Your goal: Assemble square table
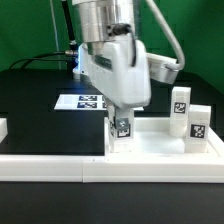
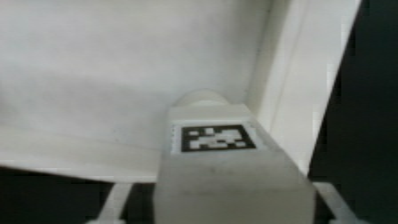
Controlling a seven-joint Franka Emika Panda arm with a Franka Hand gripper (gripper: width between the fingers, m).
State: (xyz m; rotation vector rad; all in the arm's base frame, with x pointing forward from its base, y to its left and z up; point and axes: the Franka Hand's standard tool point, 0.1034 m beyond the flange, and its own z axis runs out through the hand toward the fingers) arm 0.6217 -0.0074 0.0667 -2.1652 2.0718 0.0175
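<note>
The white square tabletop [image 1: 155, 147] lies at the front right, its raised rim up. My gripper [image 1: 121, 124] points straight down at the tabletop's corner nearest the exterior view's left. It is shut on a white tagged leg [image 1: 121, 130], held upright at that corner. In the wrist view the leg [image 2: 217, 150] fills the lower middle between my fingers [image 2: 121, 203], with the tabletop's flat inside [image 2: 107, 80] and its rim [image 2: 294, 60] beyond it. Two more tagged legs [image 1: 180, 103] [image 1: 199, 124] stand upright at the right.
The marker board [image 1: 88, 101] lies flat on the black table behind my gripper. A long white border rail [image 1: 60, 166] runs along the front edge. A small white block [image 1: 3, 128] sits at the far left edge.
</note>
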